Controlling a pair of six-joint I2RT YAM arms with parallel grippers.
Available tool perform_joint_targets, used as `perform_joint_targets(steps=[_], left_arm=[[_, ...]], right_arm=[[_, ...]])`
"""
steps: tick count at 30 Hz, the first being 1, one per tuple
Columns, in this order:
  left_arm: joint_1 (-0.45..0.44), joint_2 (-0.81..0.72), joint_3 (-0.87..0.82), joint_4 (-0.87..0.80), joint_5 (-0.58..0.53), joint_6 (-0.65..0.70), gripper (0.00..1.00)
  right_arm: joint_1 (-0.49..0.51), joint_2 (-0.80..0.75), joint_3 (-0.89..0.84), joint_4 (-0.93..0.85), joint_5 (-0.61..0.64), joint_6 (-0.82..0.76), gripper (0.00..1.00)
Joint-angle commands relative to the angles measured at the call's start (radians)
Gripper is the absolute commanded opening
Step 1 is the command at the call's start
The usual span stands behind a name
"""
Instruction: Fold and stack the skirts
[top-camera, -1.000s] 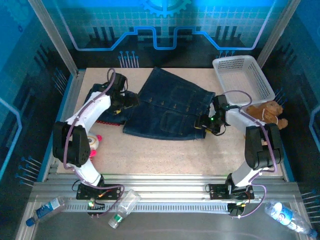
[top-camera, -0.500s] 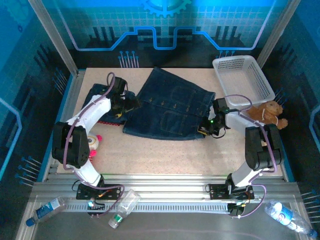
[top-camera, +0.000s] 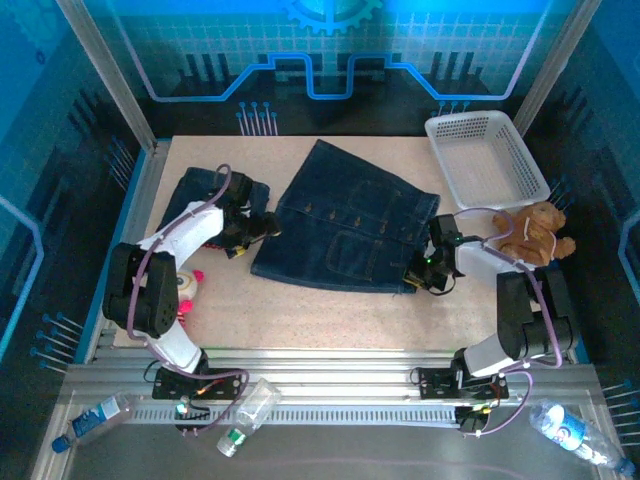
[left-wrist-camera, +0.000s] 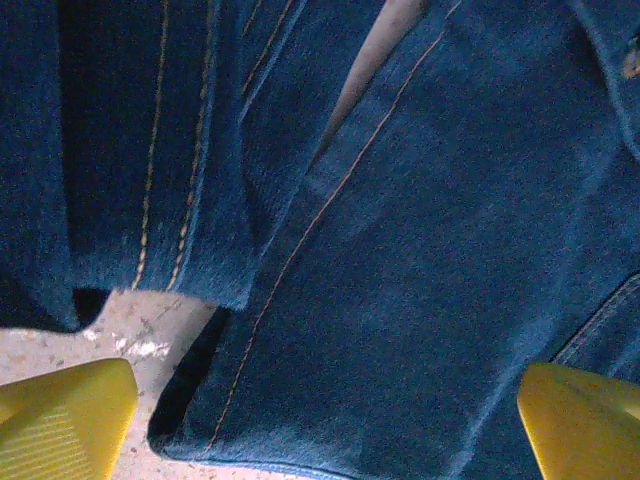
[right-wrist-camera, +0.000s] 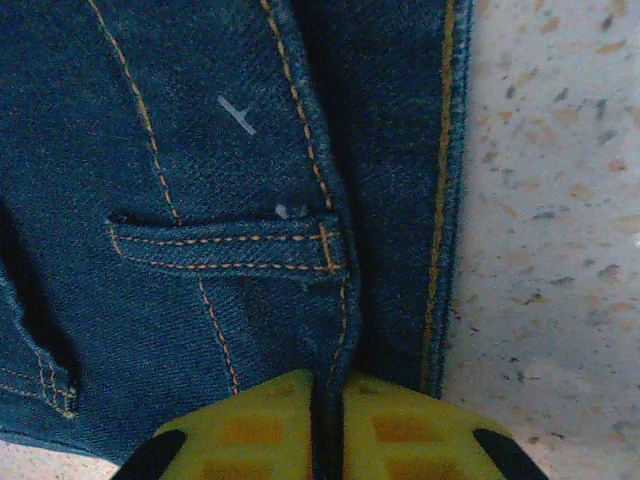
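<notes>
A dark blue denim skirt (top-camera: 345, 225) with front buttons lies spread across the middle of the table. A second denim skirt (top-camera: 205, 190) lies folded at the left, under my left arm. My left gripper (top-camera: 262, 228) hovers at the spread skirt's left edge. In the left wrist view its yellow fingertips (left-wrist-camera: 62, 418) stand wide apart and open over the denim skirt (left-wrist-camera: 430, 250), gripping nothing. My right gripper (top-camera: 415, 272) is at the skirt's near right corner. In the right wrist view its yellow fingers (right-wrist-camera: 250, 430) are shut on a raised fold of the denim skirt (right-wrist-camera: 200, 160) beside a belt loop.
A white basket (top-camera: 485, 155) stands at the back right. A brown teddy bear (top-camera: 530, 225) lies in front of it, close to my right arm. A pink-and-white plush doll (top-camera: 185, 290) sits at the left front. Plastic bottles (top-camera: 245, 415) lie on the metal rail below the table.
My right gripper has shut on the skirt's right edge and pulled it toward the near right. The spread skirt shifted with it. My left gripper moved slightly nearer, still open.
</notes>
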Motion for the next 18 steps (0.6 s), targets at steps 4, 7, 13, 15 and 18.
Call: perform_joint_targets(steps=[4,7,13,15,18], left_arm=[[0.005,-0.085,-0.118,0.015,0.007,-0.093,0.99],[0.001,-0.097,-0.169,0.037,0.019,-0.137,0.94],[-0.05,-0.115,-0.239,0.087,0.041,-0.212,0.82],[-0.064,-0.11,-0.255,0.109,0.037,-0.238,0.75],[-0.071,-0.095,-0.265,0.129,0.032,-0.274,0.71]], right_arm=[[0.012,-0.031,0.033,-0.06,0.074,0.005,0.13],[0.012,-0.017,0.033,-0.056,0.063,0.005,0.12],[0.015,0.001,0.033,-0.043,0.048,0.011,0.12],[0.016,0.002,0.034,-0.043,0.049,0.01,0.12],[0.016,0.002,0.036,-0.046,0.052,0.006,0.12]])
